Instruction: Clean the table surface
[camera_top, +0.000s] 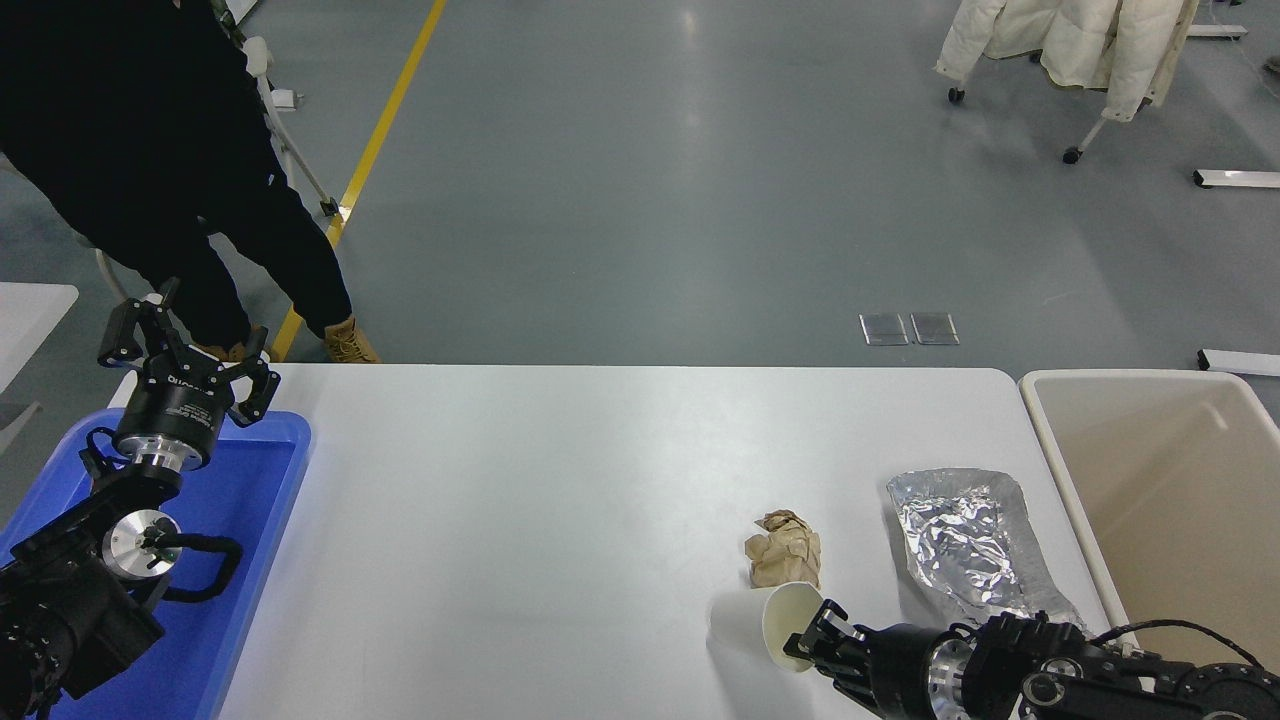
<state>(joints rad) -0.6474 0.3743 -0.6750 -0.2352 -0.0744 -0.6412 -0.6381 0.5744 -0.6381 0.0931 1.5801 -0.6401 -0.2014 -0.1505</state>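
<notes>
Grey floor (700, 200) with a yellow line (385, 125), stretching beyond the table surface (520, 520). White table surface filling the lower middle of the view. Beige bin (1160, 480) standing just right of the table surface; blue tray (255, 520) lying at its left edge. Person in black (130, 150) standing at its far left corner. Crumpled foil (970, 545) and brown paper wad (785, 550) lying on its near right part. Paper cup (755, 625) tipping on its side there, rim pinched by the right gripper (815, 640). Left gripper (190, 350) hovering over the tray, jaws spread.
</notes>
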